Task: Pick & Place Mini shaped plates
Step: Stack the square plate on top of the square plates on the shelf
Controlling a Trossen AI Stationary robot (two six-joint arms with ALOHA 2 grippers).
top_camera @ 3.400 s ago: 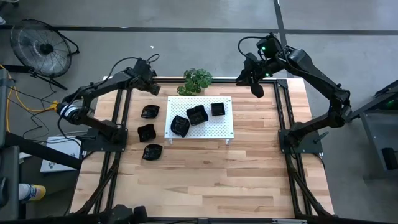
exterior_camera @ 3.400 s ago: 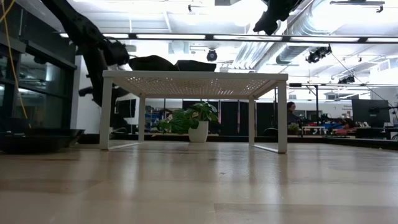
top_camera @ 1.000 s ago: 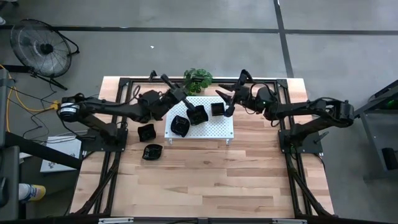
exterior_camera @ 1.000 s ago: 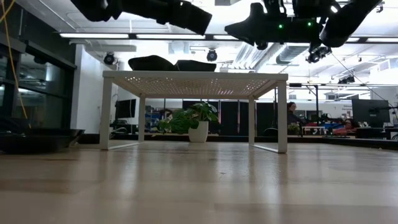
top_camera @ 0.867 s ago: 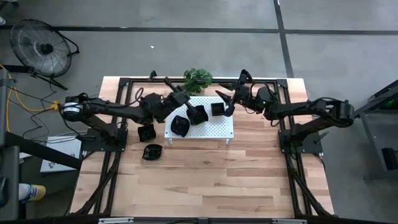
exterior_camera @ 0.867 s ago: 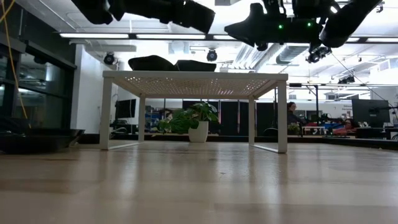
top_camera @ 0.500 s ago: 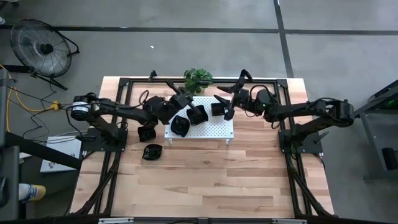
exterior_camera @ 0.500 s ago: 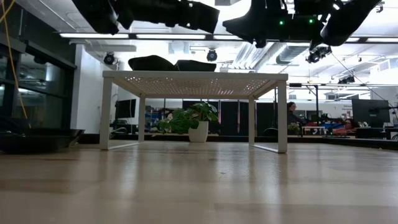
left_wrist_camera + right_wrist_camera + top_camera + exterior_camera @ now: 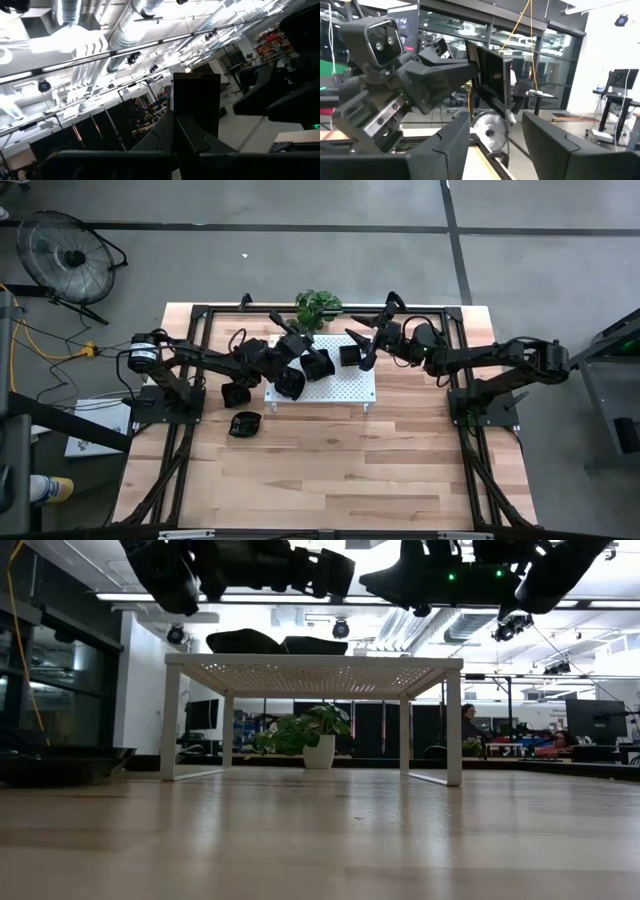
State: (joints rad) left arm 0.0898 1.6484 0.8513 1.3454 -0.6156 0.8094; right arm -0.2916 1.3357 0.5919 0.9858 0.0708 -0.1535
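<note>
White and perforated, the board [image 9: 352, 383] stood on four legs near the back of the wooden table [image 9: 330, 470], with the potted plant [image 9: 318, 305] just behind it. On the board lay three of the mini shaped plates: one at its front left corner [image 9: 289, 383], a second [image 9: 320, 364] near the middle, and a third, square one [image 9: 349, 355] toward the back right. Two more black dishes rested on the bare wood left of the board, one [image 9: 236, 394] close to its left edge and another [image 9: 245, 423] nearer the front.

The left gripper [image 9: 294, 332] hung over the board's back left area with its fingers pressed together and a flat dark square piece, probably another plate [image 9: 196, 102], pinched upright between them. The right gripper [image 9: 365, 349] was held well above the board, pointing level toward the left gripper, its fingers [image 9: 451, 141] partly open with nothing between them. In the low view, two dish rims [image 9: 242, 640] showed above the board's top.
</note>
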